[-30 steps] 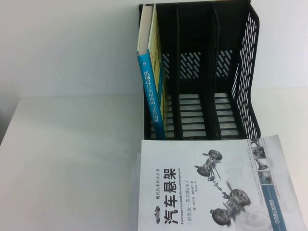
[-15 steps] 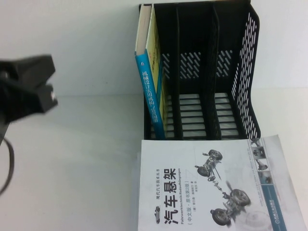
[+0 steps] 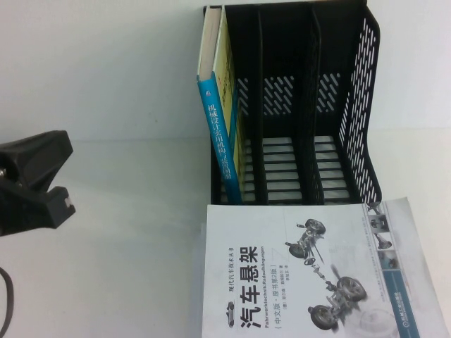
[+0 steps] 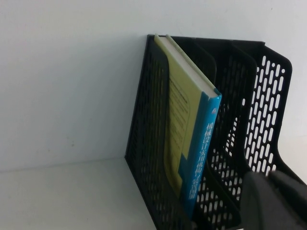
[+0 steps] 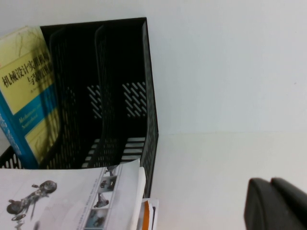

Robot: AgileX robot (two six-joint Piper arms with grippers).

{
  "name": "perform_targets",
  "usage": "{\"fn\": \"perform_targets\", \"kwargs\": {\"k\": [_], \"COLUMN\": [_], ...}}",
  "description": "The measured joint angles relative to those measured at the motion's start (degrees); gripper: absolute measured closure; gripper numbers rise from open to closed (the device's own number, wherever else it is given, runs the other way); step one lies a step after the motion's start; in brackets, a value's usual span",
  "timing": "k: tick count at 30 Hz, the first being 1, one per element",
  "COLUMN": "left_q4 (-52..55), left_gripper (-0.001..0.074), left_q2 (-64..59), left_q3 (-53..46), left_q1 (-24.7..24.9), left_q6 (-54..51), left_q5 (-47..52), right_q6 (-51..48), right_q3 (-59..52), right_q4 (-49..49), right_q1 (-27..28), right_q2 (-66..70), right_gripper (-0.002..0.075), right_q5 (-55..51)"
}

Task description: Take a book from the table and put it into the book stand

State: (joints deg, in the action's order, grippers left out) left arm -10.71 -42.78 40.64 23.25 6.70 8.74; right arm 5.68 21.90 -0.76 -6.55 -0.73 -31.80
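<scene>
Your book (image 3: 220,105) already stands upright in the book stand (image 3: 303,105), in the slot at the stand's left end, teal spine facing you, yellow-green cover against the divider. It leans slightly, its top edge tipped toward the stand's outer left wall, and it rises above that wall.

The main risk, as I judge it, is the left pincer (image 3: 35,179). It hangs well to the left of the stand, above the worktop (image 3: 106,267), with nothing between its fingers; the high view shows them spread. If you swing that arm toward the stand, it could catch the projecting spine and tip the book or shove the light stand backward. The right pincer (image 5: 276,203) sits off the stand's right side; only a dark corner of it shows in the right wrist view, so you cannot tell whether it is spread or pressed together.

A second hazard: the white-grey book (image 3: 317,271) lies flat just in front of the stand, its far edge touching or nearly touching the base. Nudge it and the stand moves too.

Readable writing: the flat book's cover says 汽车悬架, with "Fahrwerktechnik: Radaufhängungen" and 第2版. The standing book's spine and cover begin 机械设计实用机构; the rest is unclear.
</scene>
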Motion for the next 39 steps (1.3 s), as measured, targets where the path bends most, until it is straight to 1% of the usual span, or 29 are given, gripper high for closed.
{"fn": "perform_targets", "kwargs": {"k": [10, 12, 16, 18, 21, 24, 28, 32, 35, 39], "left_q4": [0.19, 2.97, 14.93, 19.09, 21.70, 22.16, 18.12, 14.74, 11.40, 8.73], "left_gripper": [0.0737, 0.0737, 0.0737, 0.0737, 0.0737, 0.0737, 0.0737, 0.0737, 0.0737, 0.0737], "left_q2": [-0.24, -0.24, 0.91, 2.72, 6.07, 9.57, 15.02, 20.85, 25.34, 31.98], "left_q3": [-0.08, -0.08, -0.08, -0.22, -0.87, -1.56, -2.75, -5.57, -10.97, -21.26], "left_q1": [0.00, 0.00, -0.08, -0.69, -2.01, -2.81, -5.05, -10.44, -14.35, -17.38], "left_q6": [-0.48, -2.73, -10.93, -13.30, -14.31, -14.55, -9.15, -3.05, 1.49, 4.22], "left_q5": [0.54, 0.54, 0.54, 0.54, 0.54, 0.67, 3.23, 7.10, 9.38, 9.42], "right_q6": [0.00, 0.00, 0.00, 0.00, 0.04, 0.04, 0.04, 0.04, 0.04, 0.04], "right_q3": [0.00, 0.00, 0.00, 0.00, 0.00, 0.00, 0.00, 0.00, 0.00, 0.00], "right_q4": [0.00, 0.00, -0.04, -0.04, -0.04, -0.04, -0.04, -0.04, -0.04, -0.04], "right_q1": [0.00, 0.00, 0.00, 0.00, 0.00, 0.00, 0.00, 0.00, 0.00, 0.00], "right_q2": [0.00, 0.00, 0.00, 0.00, 0.00, 0.00, 0.00, 0.00, 0.00, 0.00], "right_gripper": [0.0729, 0.0729, 0.0729, 0.0729, 0.0729, 0.0729, 0.0729, 0.0729, 0.0729, 0.0729], "right_q5": [0.00, 0.00, 0.00, 0.00, 0.00, -0.10, -0.10, -0.20, -0.20, -0.20]}}
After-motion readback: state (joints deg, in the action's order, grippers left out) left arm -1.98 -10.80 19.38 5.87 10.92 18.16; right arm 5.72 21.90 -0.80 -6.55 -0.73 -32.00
